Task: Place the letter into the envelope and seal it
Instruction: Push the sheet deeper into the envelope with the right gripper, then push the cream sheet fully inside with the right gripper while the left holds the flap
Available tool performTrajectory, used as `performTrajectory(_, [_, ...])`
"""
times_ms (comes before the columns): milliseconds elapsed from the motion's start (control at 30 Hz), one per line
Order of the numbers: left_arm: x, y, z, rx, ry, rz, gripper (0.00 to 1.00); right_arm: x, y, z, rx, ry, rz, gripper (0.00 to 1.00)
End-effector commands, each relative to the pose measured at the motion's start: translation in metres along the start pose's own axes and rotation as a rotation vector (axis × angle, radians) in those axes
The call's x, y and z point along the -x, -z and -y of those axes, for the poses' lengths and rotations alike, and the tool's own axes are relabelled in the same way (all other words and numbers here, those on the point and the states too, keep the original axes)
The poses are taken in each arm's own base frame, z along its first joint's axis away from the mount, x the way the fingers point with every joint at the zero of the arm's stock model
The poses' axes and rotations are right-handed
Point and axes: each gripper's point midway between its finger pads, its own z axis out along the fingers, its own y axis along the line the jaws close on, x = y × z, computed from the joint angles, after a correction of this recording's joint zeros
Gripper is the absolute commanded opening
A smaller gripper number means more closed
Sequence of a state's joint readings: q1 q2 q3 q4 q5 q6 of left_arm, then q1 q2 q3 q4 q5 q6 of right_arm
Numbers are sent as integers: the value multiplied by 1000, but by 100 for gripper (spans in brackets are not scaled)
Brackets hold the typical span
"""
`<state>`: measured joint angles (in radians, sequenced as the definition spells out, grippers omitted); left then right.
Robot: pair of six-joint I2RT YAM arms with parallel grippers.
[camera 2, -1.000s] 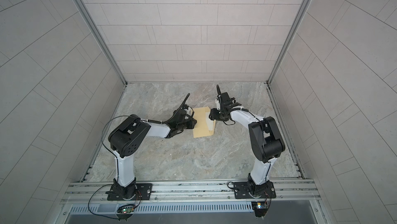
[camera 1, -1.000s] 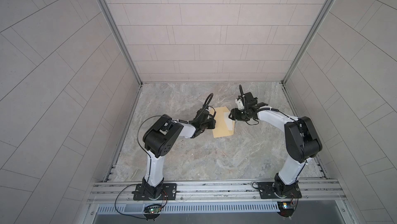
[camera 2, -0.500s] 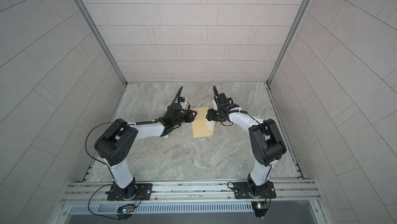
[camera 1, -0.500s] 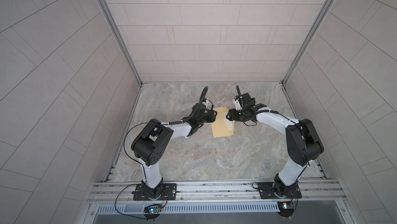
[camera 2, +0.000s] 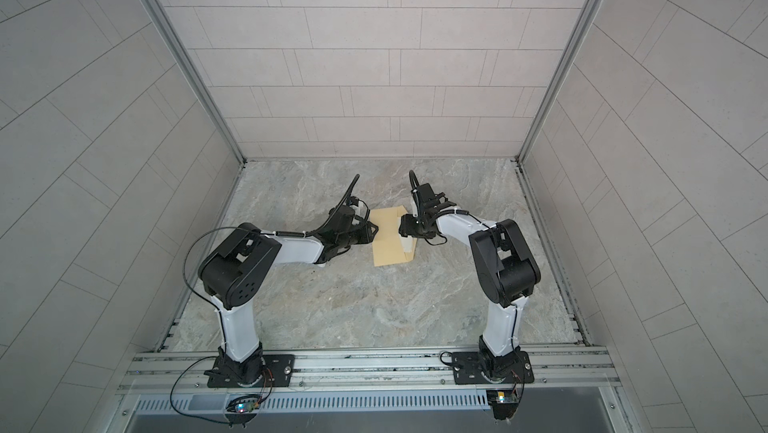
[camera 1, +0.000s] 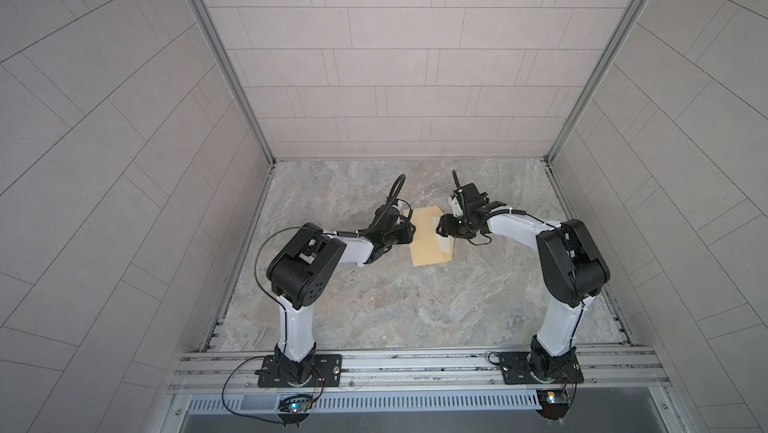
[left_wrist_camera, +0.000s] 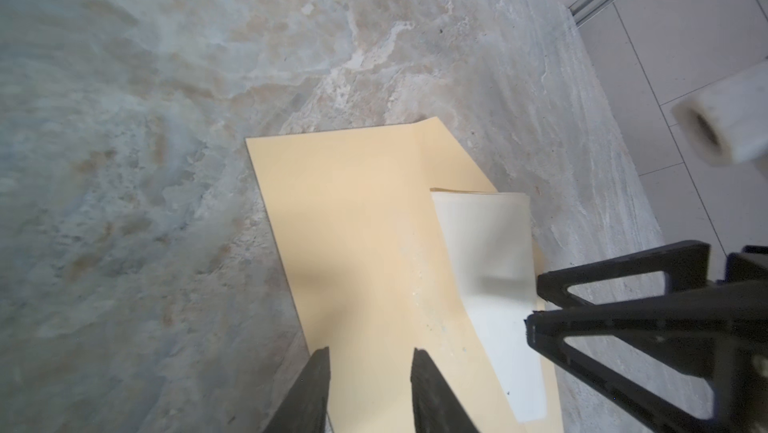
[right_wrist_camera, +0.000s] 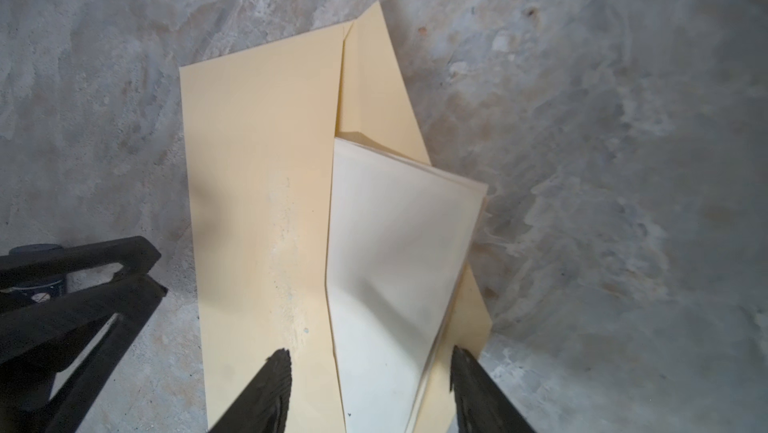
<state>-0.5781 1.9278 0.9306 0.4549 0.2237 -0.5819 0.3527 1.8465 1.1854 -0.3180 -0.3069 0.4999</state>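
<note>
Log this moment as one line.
letter partly in envelope | flap unsealed | left hand open over envelope | right hand open, straddling letter

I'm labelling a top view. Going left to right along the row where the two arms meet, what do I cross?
left pincer → envelope → right pincer. The letter overlaps the right pincer, so I leave it out.

envelope [camera 1: 422,244] flat on table [camera 1: 374,298] just past centre toward 12 o'clock, long axis 12-to-6, letter [right_wrist_camera: 395,252] partway in it at its 3 o'clock side, sticking out past that edge, left gripper [camera 1: 410,230] at envelope's 9 o'clock edge, right gripper [camera 1: 440,230] over letter at 3 o'clock.
</note>
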Motion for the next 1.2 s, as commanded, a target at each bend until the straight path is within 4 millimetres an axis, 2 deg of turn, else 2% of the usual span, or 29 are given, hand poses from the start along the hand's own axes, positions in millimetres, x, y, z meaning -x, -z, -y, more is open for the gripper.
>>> performTrajectory(0, [-2,-7,-3,3,-11,-8,36,6,-4,-2,1,-8,6,61])
performTrajectory(567, [-13,-22,-9,-6,6,-38,28,2,-22,-4,28,-6,-42,60])
performTrajectory(1167, [-14,-26,-10,-7,10,-41,27,-5,-41,-32,99,20,-80,60])
